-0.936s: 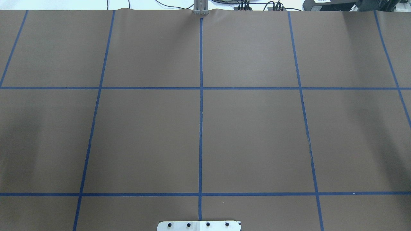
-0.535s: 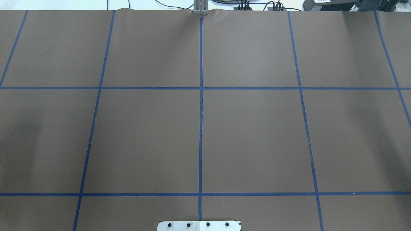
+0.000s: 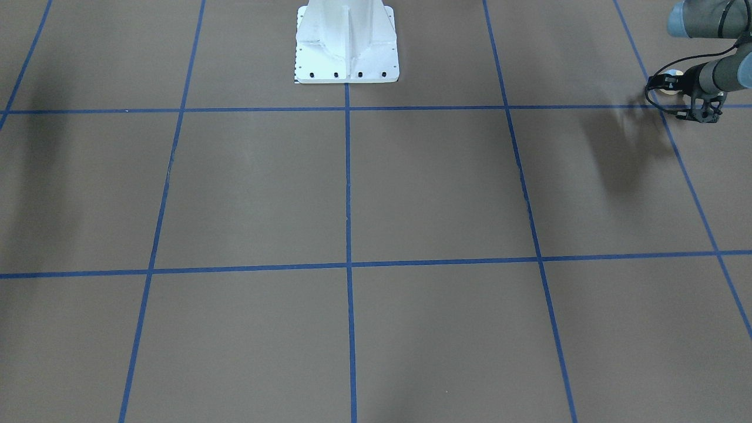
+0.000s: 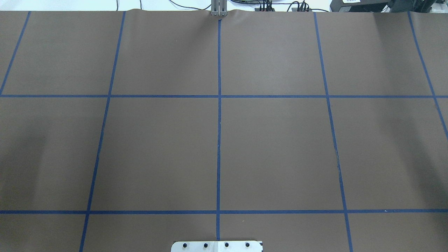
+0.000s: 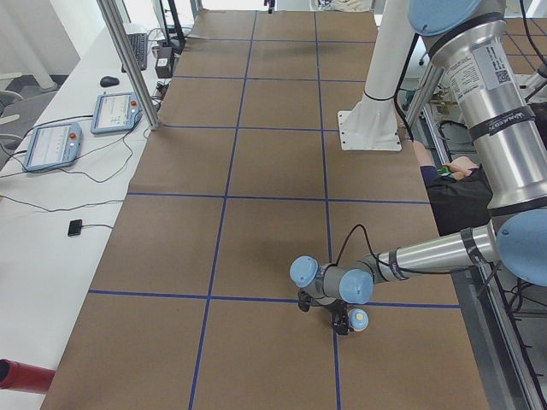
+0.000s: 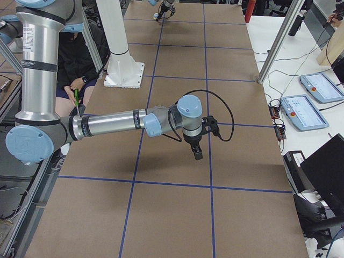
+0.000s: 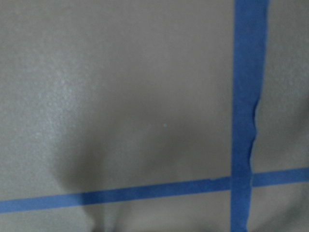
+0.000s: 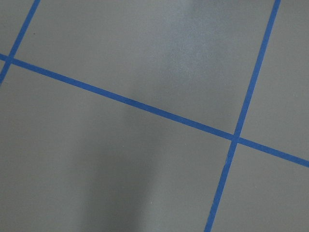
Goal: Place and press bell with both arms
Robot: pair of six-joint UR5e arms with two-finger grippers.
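Observation:
The bell (image 5: 360, 319) is light blue with a cream top. It stands on the brown table at the tip of my left gripper (image 5: 343, 321), near a blue tape crossing. In the front-facing view the bell (image 3: 671, 80) shows at the end of my left arm (image 3: 714, 73), at the far right. The jaws are open, not closed on it. My right gripper (image 6: 196, 152) points down above the table with nothing at its tip, and it is open. Both wrist views show only table and tape. The overhead view shows neither arm nor bell.
The white pedestal base (image 3: 346, 47) stands at the robot's edge of the table and also shows in the left view (image 5: 372, 128). Blue tape (image 4: 218, 140) divides the brown cover into squares. Teach pendants (image 5: 115, 111) and cables lie beyond the far edge. A seated person (image 6: 75, 59) is beside the robot.
In the overhead view only the faint shadow at the left edge has shifted slightly. No arm or bell has entered that view.

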